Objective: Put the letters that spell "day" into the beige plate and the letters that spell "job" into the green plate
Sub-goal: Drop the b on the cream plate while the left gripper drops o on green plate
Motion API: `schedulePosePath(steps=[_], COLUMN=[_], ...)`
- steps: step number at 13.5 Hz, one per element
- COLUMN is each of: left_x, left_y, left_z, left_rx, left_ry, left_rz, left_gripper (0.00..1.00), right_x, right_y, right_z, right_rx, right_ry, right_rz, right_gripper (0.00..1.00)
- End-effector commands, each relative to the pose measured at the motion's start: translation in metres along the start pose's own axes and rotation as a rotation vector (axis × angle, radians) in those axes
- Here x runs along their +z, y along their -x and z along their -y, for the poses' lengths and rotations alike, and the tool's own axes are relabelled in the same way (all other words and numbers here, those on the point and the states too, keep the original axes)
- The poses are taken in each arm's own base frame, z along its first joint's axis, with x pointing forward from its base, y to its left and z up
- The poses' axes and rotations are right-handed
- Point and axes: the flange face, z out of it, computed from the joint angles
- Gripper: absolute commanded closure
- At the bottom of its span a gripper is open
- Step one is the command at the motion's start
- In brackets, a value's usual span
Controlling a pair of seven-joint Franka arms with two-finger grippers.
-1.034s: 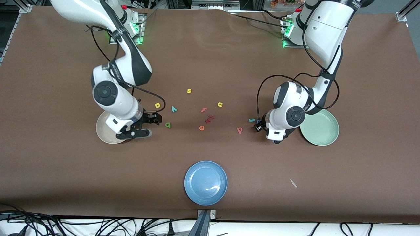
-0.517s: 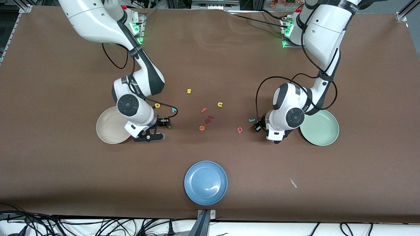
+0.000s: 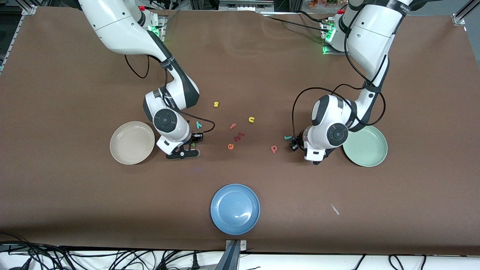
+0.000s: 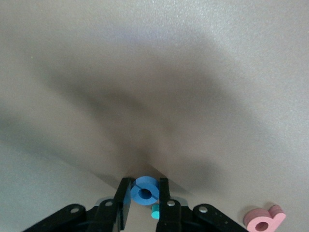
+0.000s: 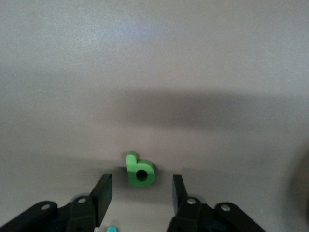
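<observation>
Now pinching the o [image 4: 145, 190] between left gripper [image 4: 144, 199] fingers for lifting; right gripper [image 5: 141, 189] fingers spread, straddling the a [image 5: 139, 170] to grasp.

The a [image 5: 140, 170] is lying between the right pincer's [image 5: 141, 192] fingers, beside the beige plate [image 3: 132, 143].

blue o [image 4: 144, 192], green a [image 5: 139, 170], brown table [image 3: 75, 210]

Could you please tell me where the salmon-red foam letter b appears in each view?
Front view: salmon-red foam letter b lies nearer the camera than the teal hook-shaped foam j.
Left wrist view: b shows apart from that j.
Right wrist view: absent.
Landmark: the j.
</observation>
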Motion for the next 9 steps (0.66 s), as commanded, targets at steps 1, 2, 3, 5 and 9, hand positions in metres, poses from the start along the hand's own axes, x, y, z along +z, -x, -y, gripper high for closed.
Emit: schedulePosePath(steps=[1, 2, 3, 5, 9], left_x=[-0.013, -0.044, -0.087, -0.147, -0.187], left_y=[-0.006, -0.011, -0.022, -0.037, -0.110], left_z=[0.007, 0.016, 0.033, 0.074, 0.162], left_rx=[0.051, 0.089, 0.131, 0.227, 0.346], left_ry=[-0.006, -0.012, 0.001, -0.008, -0.086], left_rz=[0.030, 0.047, 0.063, 0.113, 0.076], left_gripper=[1.00, 1.00, 1.00, 1.00, 1.00], right_x=[0.009, 0.010, 0.010, 0.011, 0.015], right_y=[-0.005, -0.004, -0.004, -0.004, -0.002], right_z=[0.003, 0.004, 0.004, 0.005, 0.007], right_rx=[-0.002, -0.003, -0.003, -0.005, -0.011], right_ry=[0.008, 0.009, 0.009, 0.009, 0.012], right_rz=[-0.022, -0.020, -0.020, -0.019, -0.013], right_gripper=[0.42, 0.42, 0.46, 0.53, 0.75])
